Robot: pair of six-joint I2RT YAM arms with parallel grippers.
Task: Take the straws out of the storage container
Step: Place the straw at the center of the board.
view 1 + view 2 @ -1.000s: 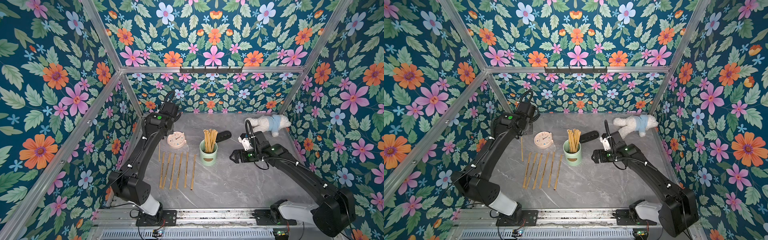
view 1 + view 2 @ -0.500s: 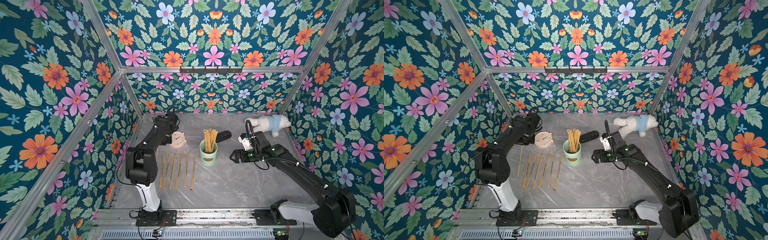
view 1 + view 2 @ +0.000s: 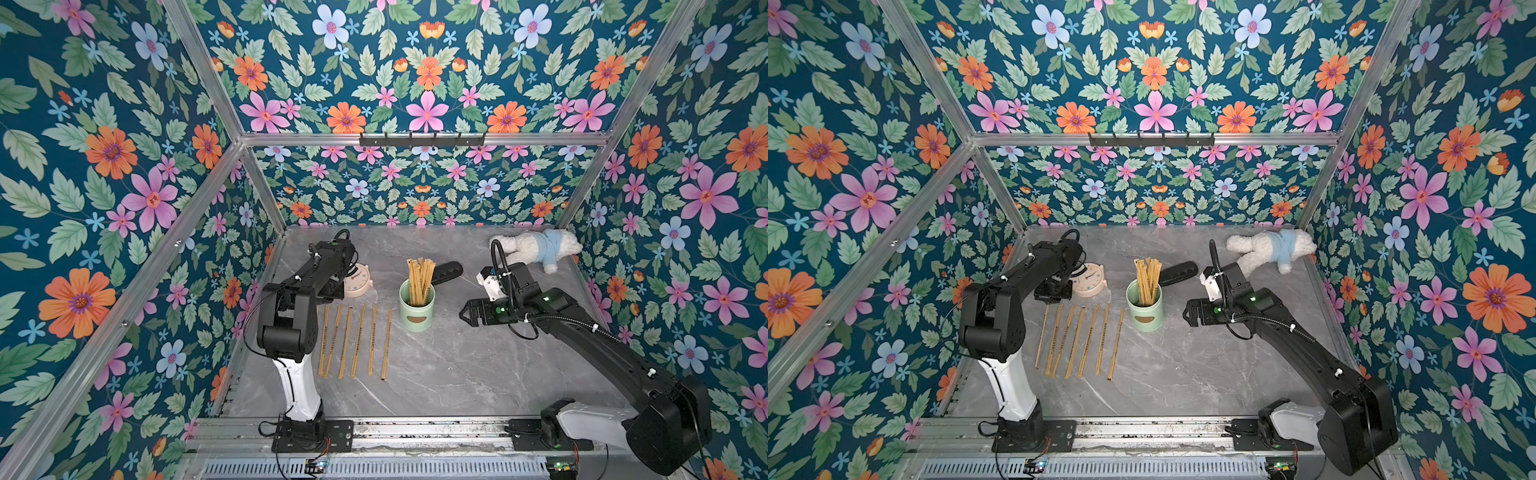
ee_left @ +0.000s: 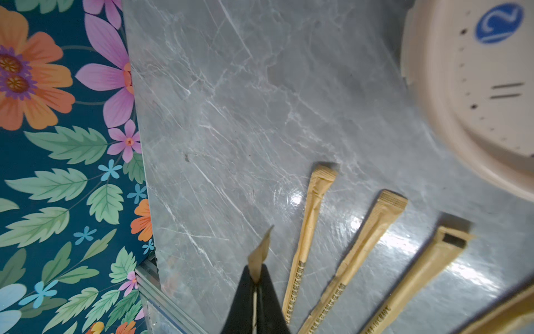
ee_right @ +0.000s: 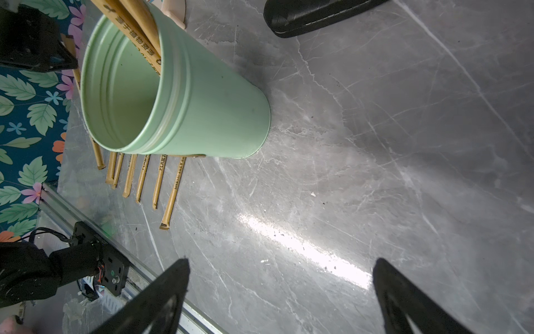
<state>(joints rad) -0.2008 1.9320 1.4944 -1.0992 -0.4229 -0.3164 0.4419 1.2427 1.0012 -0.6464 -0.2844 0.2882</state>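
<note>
- The left tool (image 4: 255,277) has its jaws pressed together on one straw (image 4: 261,251), whose paper tip pokes out past them. It sits at the wall side of the row, next to the clock (image 3: 359,280).
- The right tool (image 5: 280,261) has its jaws wide apart and holds nothing. It hovers near the container (image 3: 417,307) without touching it.
- The container stands upright on the bench (image 3: 457,365), open-topped, with a bundle of straws (image 3: 419,278) leaning inside and sticking well above the rim. The other straws (image 3: 357,340) lie side by side on the bench.
- Risk: whether the clamped straw rests flat on the bench is unclear. Let go while tilted, it could roll onto its neighbour or toward the wall (image 4: 72,173).
- Risk: the left arm is close to the clock and could nudge it when lifting away.
- Risk: nothing steadies the container, so pulling one straw from the tight bundle may drag others or tip it over.
</note>
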